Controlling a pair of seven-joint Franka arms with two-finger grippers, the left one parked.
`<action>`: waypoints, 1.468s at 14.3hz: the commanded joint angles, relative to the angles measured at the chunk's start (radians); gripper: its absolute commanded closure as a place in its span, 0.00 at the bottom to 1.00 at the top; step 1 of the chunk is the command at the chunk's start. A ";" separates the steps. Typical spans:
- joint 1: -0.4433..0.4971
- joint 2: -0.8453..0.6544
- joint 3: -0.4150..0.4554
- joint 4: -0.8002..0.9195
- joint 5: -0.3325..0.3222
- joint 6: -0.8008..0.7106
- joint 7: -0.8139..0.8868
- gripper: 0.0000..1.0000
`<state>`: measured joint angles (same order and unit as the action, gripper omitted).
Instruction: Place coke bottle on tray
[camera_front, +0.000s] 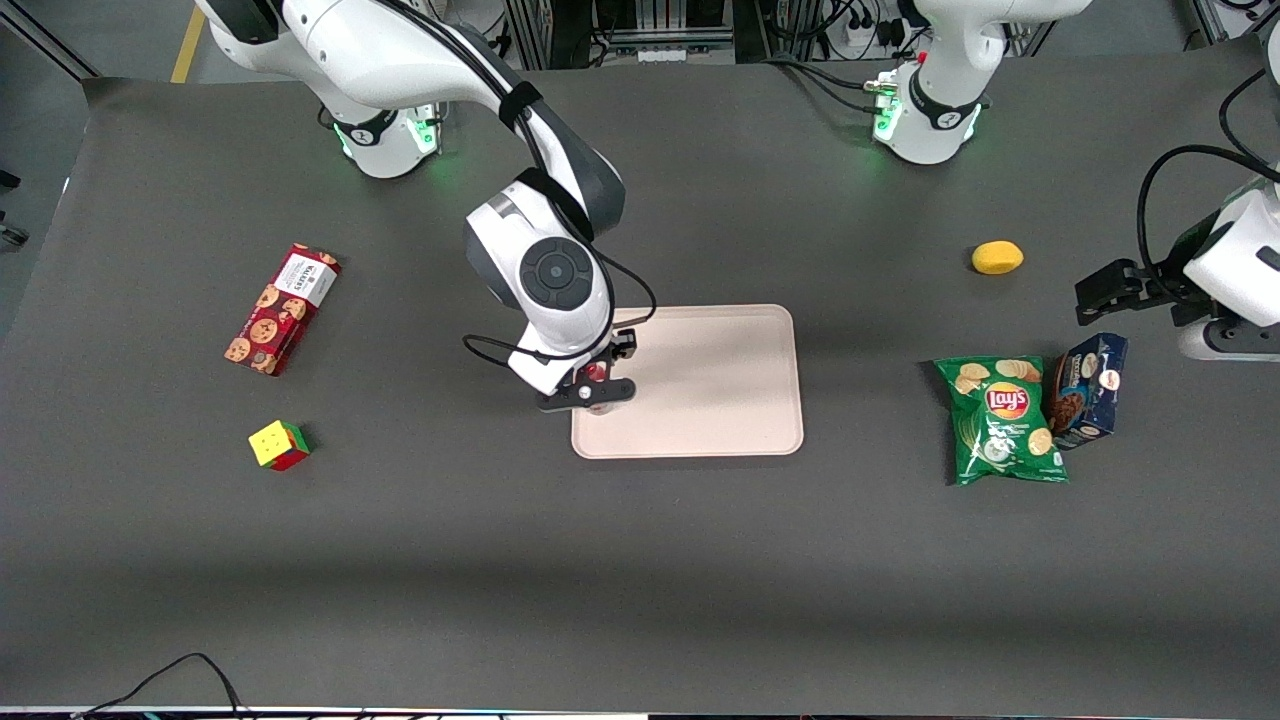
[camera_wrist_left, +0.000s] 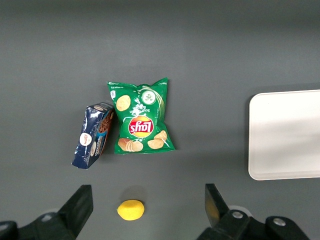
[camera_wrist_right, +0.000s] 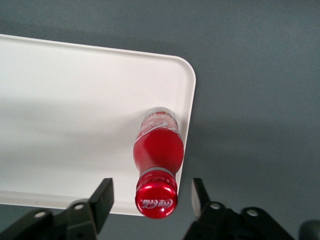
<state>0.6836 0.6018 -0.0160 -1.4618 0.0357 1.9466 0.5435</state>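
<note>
Standing upright on the tray (camera_wrist_right: 75, 100), the coke bottle (camera_wrist_right: 157, 155) is just inside the tray's rim, near one rounded corner, at the short edge that faces the working arm's end of the table. Its clear base rests on the tray surface and its red cap points up toward the wrist camera. The gripper (camera_wrist_right: 150, 197) is directly above the bottle, and its two fingers (camera_wrist_right: 102, 197) are spread apart, one on each side of the cap, with a visible gap between each finger and the bottle, so they do not touch it. In the front view the gripper (camera_front: 597, 385) is over the same short edge of the tray (camera_front: 720, 380), and only a small red part of the bottle (camera_front: 597, 373) shows under it.

The tray lies near the middle of the table (camera_front: 640, 560). Toward the working arm's end lie a red cookie box (camera_front: 282, 309) and, nearer to the front camera, a colour cube (camera_front: 279, 445). Toward the parked arm's end lie a green chips bag (camera_front: 1002, 420), a dark blue box (camera_front: 1088, 389) touching it, and a yellow lemon (camera_front: 997, 257) farther from the front camera.
</note>
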 joint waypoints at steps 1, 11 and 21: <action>-0.004 -0.002 0.001 0.011 -0.008 0.005 0.007 0.00; -0.061 -0.146 0.001 0.023 -0.006 -0.014 -0.010 0.00; -0.482 -0.482 0.053 -0.029 -0.003 -0.302 -0.218 0.00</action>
<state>0.3102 0.1673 0.0070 -1.4132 0.0351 1.6494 0.3603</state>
